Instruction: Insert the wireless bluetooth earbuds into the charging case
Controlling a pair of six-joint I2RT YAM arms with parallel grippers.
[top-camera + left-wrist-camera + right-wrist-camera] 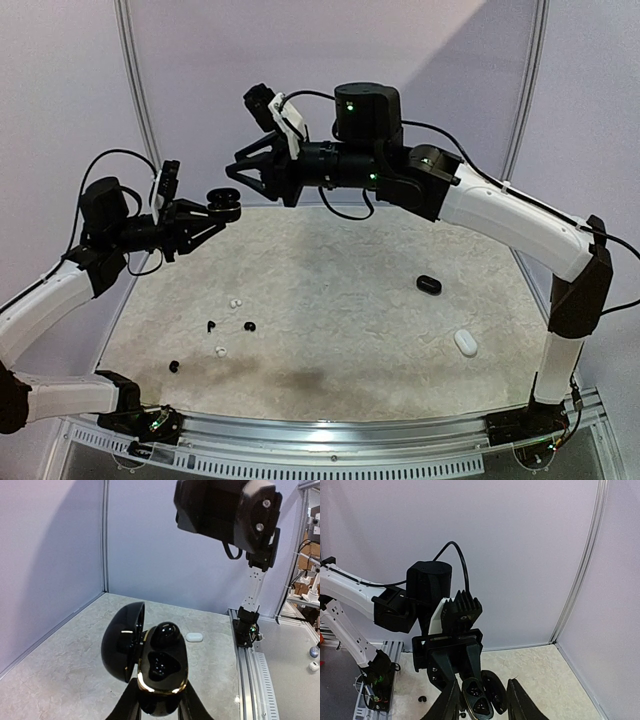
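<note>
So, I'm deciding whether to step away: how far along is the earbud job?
Done: the black charging case is open, apparently with one black earbud seated. In hand: the left hand holds that case up; the right hand hovers open beside it, seemingly empty. Left: the second slot is empty, and five loose earbuds lie on the table.

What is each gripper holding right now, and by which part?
The left gripper clamps the open black charging case by its lower body. The right gripper is open, with nothing visible in it.
</note>
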